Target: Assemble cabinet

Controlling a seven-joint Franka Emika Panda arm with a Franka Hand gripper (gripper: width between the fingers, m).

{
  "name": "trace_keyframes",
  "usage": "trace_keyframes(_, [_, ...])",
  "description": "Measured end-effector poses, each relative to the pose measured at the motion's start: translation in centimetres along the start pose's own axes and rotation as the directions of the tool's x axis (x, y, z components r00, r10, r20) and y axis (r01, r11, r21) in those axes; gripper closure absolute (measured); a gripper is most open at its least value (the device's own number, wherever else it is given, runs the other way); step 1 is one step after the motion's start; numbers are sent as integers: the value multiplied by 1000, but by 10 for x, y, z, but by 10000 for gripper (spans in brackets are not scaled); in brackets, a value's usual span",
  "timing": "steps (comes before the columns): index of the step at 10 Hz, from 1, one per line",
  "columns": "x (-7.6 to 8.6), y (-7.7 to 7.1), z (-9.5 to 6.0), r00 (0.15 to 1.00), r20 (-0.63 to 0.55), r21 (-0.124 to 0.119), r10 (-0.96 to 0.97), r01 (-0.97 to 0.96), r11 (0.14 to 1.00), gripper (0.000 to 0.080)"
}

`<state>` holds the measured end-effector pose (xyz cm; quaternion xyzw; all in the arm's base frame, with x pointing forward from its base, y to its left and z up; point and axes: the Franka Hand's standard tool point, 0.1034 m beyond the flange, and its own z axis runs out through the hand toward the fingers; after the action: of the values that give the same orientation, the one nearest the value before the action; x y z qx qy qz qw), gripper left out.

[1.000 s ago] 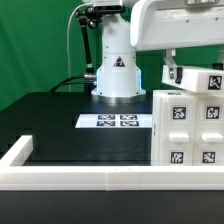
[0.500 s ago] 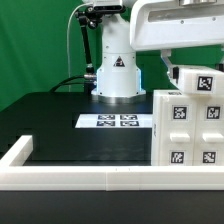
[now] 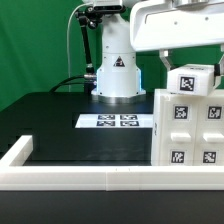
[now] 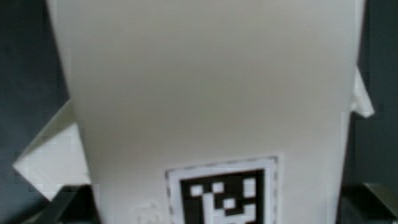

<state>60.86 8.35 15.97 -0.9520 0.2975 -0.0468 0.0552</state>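
The cabinet (image 3: 188,130), a large white box with several black-and-white tags on its face, stands at the exterior view's right. A small white tagged block (image 3: 194,80) sits just above the cabinet's top edge, its tag facing the camera. My gripper (image 3: 188,62) comes down from above and is shut on this block; its fingertips are mostly hidden behind it. In the wrist view the block (image 4: 196,100) fills nearly the whole picture, with its tag (image 4: 226,196) near the gripper (image 4: 217,208). The dark fingers (image 4: 64,200) show only at the block's sides.
The marker board (image 3: 116,121) lies flat on the black table in front of the robot base (image 3: 116,75). A long low white border rail (image 3: 90,178) runs along the front, with a corner piece (image 3: 18,152) at the exterior view's left.
The held block has shifted toward the exterior view's left and turned, so that its tag now faces the camera more squarely above the cabinet's top.
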Motion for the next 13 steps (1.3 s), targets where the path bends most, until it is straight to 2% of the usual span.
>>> trace_keyframes(1, [1, 1, 0, 999, -5, 3, 41, -41, 999, 235])
trace_keyframes(4, [4, 1, 0, 938, -10, 27, 347, -347, 938, 235])
trace_keyframes(7, [6, 1, 0, 822, -3, 44, 570, -569, 821, 235])
trace_keyframes(9, [6, 1, -1, 766, 4, 46, 642, -642, 765, 234])
trace_keyframes(12, [6, 0, -1, 622, 30, 49, 782, -783, 620, 233])
trace_keyframes(13, [4, 0, -1, 513, 41, 52, 857, -858, 511, 233])
